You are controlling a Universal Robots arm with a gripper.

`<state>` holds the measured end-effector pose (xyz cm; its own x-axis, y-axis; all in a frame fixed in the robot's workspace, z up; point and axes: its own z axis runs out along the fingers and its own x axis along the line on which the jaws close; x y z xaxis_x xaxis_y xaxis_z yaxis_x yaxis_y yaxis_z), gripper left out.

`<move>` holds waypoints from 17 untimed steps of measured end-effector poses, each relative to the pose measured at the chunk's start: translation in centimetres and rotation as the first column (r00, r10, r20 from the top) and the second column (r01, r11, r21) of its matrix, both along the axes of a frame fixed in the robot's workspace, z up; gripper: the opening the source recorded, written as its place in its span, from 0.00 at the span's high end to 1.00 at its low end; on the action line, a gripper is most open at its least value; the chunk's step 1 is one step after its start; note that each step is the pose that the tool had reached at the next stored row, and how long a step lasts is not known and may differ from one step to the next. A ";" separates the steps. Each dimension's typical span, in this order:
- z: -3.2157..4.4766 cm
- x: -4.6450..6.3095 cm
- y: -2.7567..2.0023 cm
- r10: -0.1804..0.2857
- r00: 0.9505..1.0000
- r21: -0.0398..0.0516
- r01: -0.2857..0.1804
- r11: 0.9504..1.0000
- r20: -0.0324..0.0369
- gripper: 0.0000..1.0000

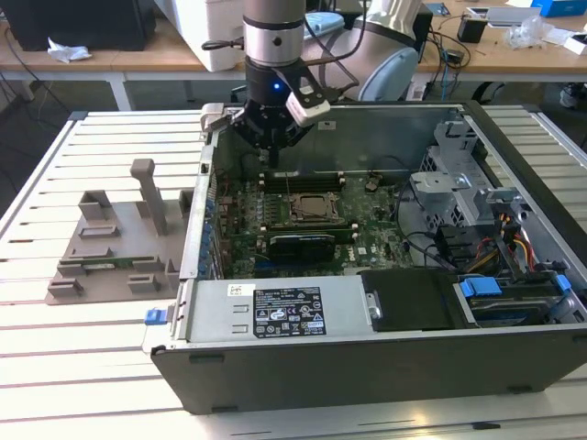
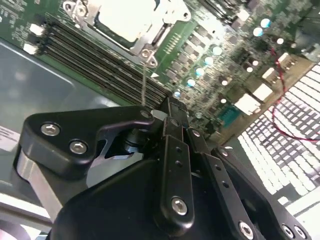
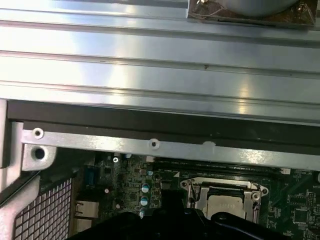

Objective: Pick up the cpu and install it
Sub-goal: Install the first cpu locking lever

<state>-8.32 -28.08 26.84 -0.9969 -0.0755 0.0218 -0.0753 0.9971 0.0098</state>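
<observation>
Since the cpu (image 1: 315, 207) already sits in its socket mid-board in the exterior view, with the gripper (image 1: 271, 147) hovering just beyond it, and both wrist views show the chip seated under fingers (image 2: 172, 120) pressed together holding nothing, looks placed, but a socket lever is still up.

Open air is sitting above the socket frame (image 1: 316, 209); memory slots (image 1: 303, 181) and case wall (image 1: 197, 220) are crowding its sides.

cpu (image 1: 314, 207) in socket (inside case (image 1: 367, 367))
</observation>
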 end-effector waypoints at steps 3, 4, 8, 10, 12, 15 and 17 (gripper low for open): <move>-0.36 1.3 0.26 0.000 1.000 0.000 0.000 1.000 -0.004 0.89; -0.41 1.5 0.29 0.000 1.000 0.000 0.000 1.000 -0.005 0.89; -0.81 2.5 0.36 0.000 1.000 0.000 0.000 1.000 -0.009 0.89; -1.42 2.7 0.36 0.000 1.000 0.000 0.000 1.000 -0.011 0.89; -1.89 2.9 0.36 0.000 1.000 0.000 0.000 1.000 -0.012 0.89; -2.38 3.2 0.36 0.000 1.000 0.001 0.000 1.000 -0.012 0.89; -2.50 3.4 0.36 0.000 1.000 0.015 0.000 1.000 -0.013 0.89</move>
<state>-4.87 -27.71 24.34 -0.9965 -0.0762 0.0335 -0.0753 0.9968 0.0262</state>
